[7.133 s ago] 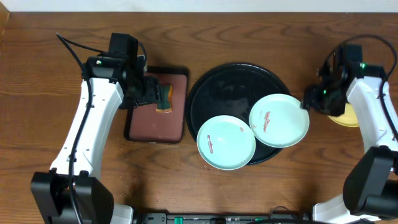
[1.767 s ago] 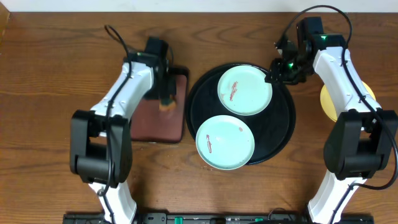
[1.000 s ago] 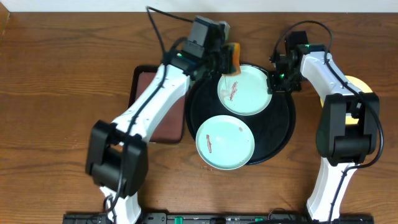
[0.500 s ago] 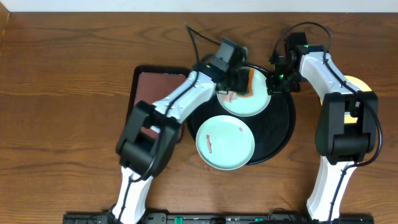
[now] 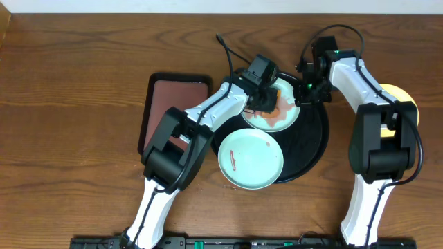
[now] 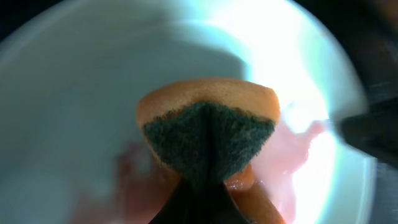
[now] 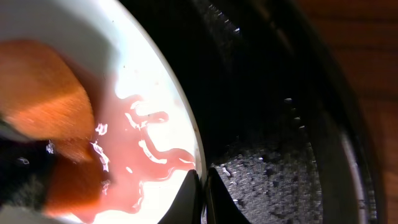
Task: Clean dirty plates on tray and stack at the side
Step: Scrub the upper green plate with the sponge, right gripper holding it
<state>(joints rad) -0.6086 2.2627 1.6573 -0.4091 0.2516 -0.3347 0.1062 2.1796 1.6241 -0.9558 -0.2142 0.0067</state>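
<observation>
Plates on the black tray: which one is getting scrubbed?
The rear mint plate: the left gripper presses an orange sponge into a wet pink smear on it. The front mint plate has no gripper on it.

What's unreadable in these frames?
Yellow plate: overhead, largely under the right arm; smeared or clean, unknown.
Far plate: overhead, sponge and left gripper cover its middle; smear beneath unclear.
Left wrist: that plate is washed out by glare and blur; fingers merge into one dark shape.
Right gripper: right wrist, fingers cut off by the bottom edge.
</observation>
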